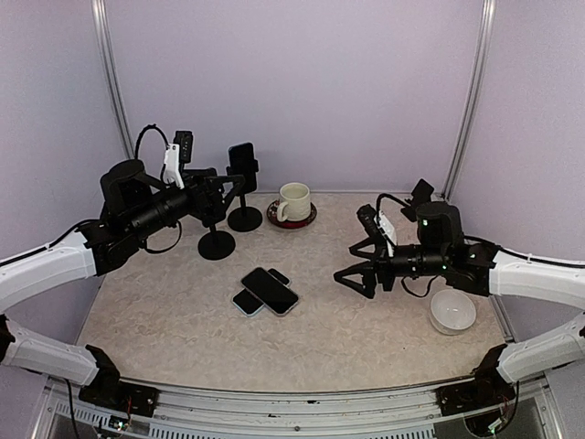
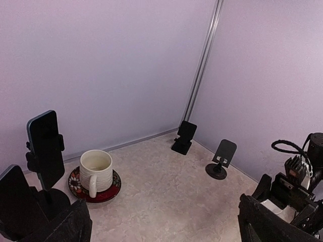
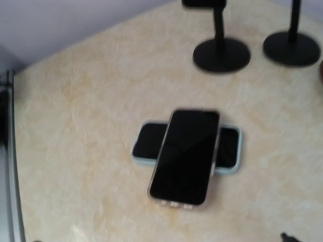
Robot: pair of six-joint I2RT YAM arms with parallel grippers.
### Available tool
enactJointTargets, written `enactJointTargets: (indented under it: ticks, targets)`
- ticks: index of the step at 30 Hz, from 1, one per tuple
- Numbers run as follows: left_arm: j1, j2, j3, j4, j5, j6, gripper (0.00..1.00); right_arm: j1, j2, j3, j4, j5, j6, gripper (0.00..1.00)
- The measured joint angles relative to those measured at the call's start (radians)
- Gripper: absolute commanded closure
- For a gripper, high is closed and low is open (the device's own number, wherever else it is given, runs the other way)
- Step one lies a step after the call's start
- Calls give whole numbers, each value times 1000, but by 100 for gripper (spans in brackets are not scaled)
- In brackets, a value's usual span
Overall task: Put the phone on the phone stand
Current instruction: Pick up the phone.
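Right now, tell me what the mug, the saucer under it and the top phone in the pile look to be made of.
Mug: likely glazed ceramic, cream, with a ribbed wall and a soft sheen.
Saucer: probably ceramic too, dark red with a painted pattern and a glossy surface.
Top phone: glass front showing mirror-black reflections; the thin pale rim looks like metal, though it could be plastic.

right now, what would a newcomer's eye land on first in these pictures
Mid-table, a dark phone lies crosswise on a light-blue phone. At the back left a third phone stands upright on a stand, beside a cream mug on a red saucer.
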Motion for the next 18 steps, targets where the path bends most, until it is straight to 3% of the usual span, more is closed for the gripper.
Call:
enactJointTargets:
  ticks: [18]
  targets:
    - [-16,-21,-37,-21,-62,-12,1,245,460,261,-79,223,-30,0]
